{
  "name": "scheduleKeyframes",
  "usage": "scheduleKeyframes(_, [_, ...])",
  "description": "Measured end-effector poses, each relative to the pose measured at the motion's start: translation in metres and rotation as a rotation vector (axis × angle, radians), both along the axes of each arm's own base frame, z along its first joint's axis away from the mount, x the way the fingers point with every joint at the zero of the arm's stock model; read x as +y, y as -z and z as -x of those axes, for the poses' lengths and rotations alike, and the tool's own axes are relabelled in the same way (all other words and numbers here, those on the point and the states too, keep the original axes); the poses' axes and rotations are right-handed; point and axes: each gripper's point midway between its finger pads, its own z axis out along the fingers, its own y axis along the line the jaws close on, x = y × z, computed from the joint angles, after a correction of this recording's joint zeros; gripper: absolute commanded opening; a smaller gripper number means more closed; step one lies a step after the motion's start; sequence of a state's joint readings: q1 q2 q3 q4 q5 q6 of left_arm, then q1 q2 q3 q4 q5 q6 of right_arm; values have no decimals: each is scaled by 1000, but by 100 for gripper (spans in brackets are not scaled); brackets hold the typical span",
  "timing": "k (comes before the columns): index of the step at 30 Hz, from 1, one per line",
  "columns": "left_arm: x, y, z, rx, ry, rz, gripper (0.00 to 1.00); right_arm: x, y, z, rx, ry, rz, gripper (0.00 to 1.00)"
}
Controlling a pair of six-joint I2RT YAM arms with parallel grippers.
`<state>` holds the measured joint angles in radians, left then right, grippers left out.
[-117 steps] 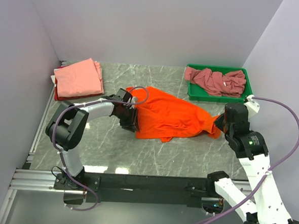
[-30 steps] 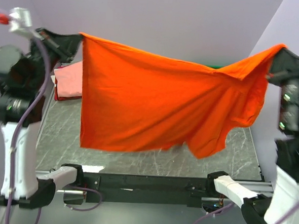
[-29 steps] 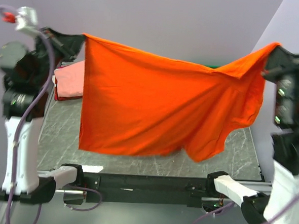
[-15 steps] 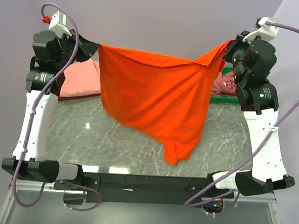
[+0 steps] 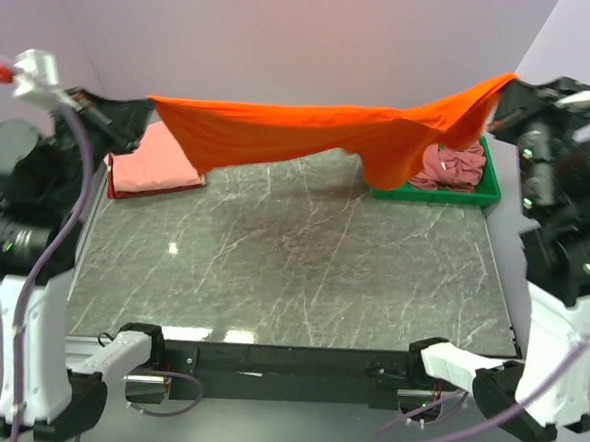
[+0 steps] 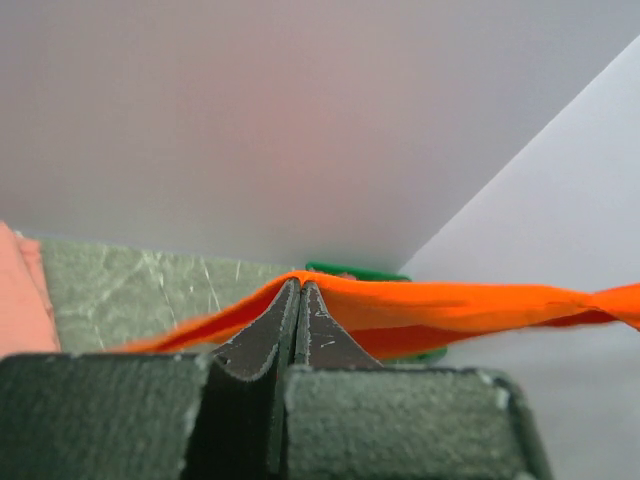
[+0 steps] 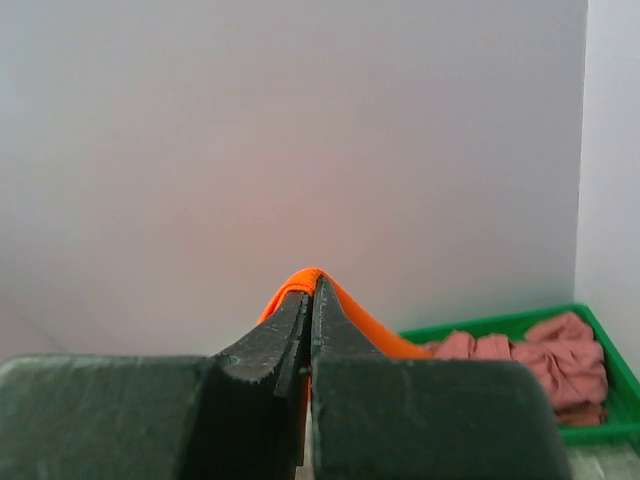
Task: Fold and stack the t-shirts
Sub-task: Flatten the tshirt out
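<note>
Orange shirt [image 5: 300,131] pinched tight at both ends, left gripper [image 6: 298,300] and right gripper [image 7: 308,300], strung high over table [image 5: 293,261], not folded yet. Done: pink shirt [image 5: 153,162], folded far left. Pending: mauve shirts [image 5: 449,162] heaped in bin [image 5: 437,197].

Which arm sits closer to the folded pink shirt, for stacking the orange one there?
Left, probably. The left gripper pinches the orange shirt close to the folded pink shirt; the right gripper holds the other end over by the green bin.
</note>
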<state>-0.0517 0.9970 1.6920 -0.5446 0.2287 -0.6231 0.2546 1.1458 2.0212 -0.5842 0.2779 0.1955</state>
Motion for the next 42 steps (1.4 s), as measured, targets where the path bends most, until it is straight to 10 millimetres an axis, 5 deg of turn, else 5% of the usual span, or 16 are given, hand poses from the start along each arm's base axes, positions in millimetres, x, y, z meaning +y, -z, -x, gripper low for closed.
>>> scheduleKeyframes(8, [22,-53,84,-167,-101,-13,0,-8,-61,72,-185,-56,-19,0])
scheduleKeyframes(12, [28,-68,102,-216,-136,-13,0,-10,-76,92,-246,-71,-28,0])
scheduleKeyframes(16, [29,-58,89,-189,-142,-15,0,-4,-78,81,-249,-87,-25,0])
scheduleKeyframes(20, [26,-11,41,-67,-139,-30,0,10,-55,28,-177,-83,-6,0])
scheduleKeyframes(24, [23,73,-32,155,-137,-61,0,32,7,-61,-10,-69,41,0])
scheduleKeyframes(29, [34,207,-123,488,-163,-119,0,70,144,-202,293,-70,122,0])
scheduleKeyframes(30, [39,233,-138,553,-168,-120,4,79,178,-231,363,-77,140,10])
scheduleKeyframes(32, [54,284,-165,679,-179,-118,37,96,240,-283,483,-93,158,47])
scheduleKeyframes(33, [61,305,-177,740,-182,-110,47,106,272,-309,536,-105,164,74])
scheduleKeyframes(35, [75,338,-204,823,-198,-99,66,123,328,-352,623,-131,174,81])
scheduleKeyframes(38, [88,369,-234,886,-212,-87,75,134,404,-368,764,-156,171,84])
scheduleKeyframes(42, [83,361,-236,881,-191,-81,75,125,477,-311,988,-165,197,86])
